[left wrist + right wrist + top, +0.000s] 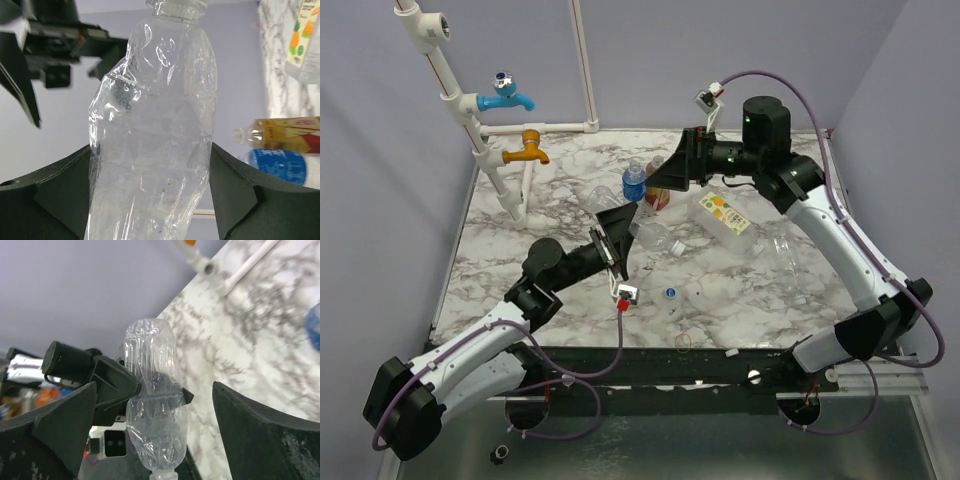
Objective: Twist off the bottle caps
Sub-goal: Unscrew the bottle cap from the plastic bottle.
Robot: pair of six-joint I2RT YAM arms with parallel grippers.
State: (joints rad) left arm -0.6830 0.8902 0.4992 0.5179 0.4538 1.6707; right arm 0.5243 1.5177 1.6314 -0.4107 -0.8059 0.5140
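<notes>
Top view: the left fingers (617, 243) clamp a clear bottle (655, 236) over the tabletop (520, 225), a loose cap (671, 293) lying nearby. Left wrist: both fingers press its crumpled sides. Right wrist: the right fingers (60, 430) stand wide apart, flanking it untouched.

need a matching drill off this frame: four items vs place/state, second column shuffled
Column one:
1. clear crumpled bottle
2. right gripper
3. fruit-label bottle
4. blue tap

Column two:
A. lying on the marble table
B. on the white pipe, above the orange tap
C. clamped in the left gripper
D. jaws wide open

Pairs: 1-C, 2-D, 3-A, 4-B
</notes>
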